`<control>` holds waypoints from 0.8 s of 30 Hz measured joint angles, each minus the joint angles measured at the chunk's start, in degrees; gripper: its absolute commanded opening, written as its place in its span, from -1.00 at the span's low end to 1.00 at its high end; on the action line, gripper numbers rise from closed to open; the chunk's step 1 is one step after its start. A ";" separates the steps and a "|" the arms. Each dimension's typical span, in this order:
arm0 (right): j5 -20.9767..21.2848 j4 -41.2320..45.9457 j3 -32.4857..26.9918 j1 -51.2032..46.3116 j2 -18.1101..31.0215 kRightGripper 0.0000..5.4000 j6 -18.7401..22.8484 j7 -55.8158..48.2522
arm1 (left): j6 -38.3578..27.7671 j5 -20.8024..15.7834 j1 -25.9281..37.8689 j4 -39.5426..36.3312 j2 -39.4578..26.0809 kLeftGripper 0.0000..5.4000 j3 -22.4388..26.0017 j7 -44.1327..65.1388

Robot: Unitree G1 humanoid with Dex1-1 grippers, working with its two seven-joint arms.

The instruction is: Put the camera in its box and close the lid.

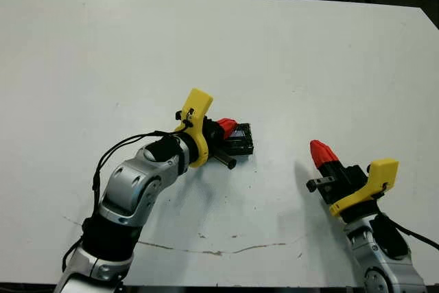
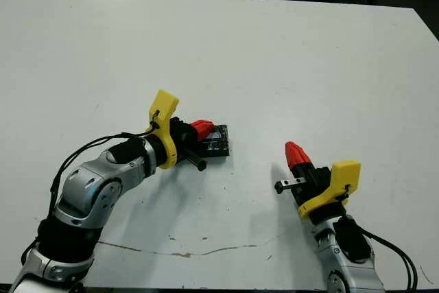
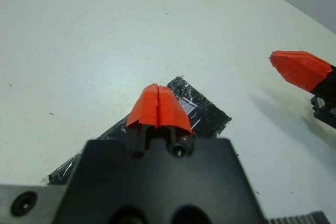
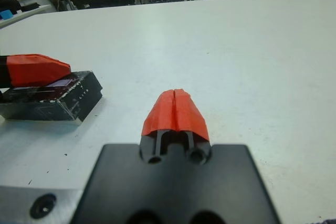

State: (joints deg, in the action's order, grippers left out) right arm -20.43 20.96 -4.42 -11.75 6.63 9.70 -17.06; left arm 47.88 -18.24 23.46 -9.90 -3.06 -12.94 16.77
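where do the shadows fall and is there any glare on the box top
Head views: the right gripper throws a soft shadow on the table toward the robot's left. Left wrist view: crinkly glints on the lid, and the gripper body is blurred. Right wrist view: a faint sheen on the lid, with people blurred beyond the table.

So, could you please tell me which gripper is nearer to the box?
The left. The left gripper has its shut fingers right over the box, while the right gripper sits well off to the box's right, above bare table.

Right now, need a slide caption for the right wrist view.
Right gripper shut above the table; left gripper rests on the lid.
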 measured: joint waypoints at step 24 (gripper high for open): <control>-0.98 -0.46 -0.24 -0.07 0.00 -1.00 -0.01 -0.17 | -4.39 6.13 4.13 9.14 4.62 -0.99 -3.99 -1.33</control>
State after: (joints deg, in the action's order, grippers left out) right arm -21.41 20.50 -4.66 -11.82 6.63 9.69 -17.23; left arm 43.50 -12.11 27.59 -0.76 1.57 -16.93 15.44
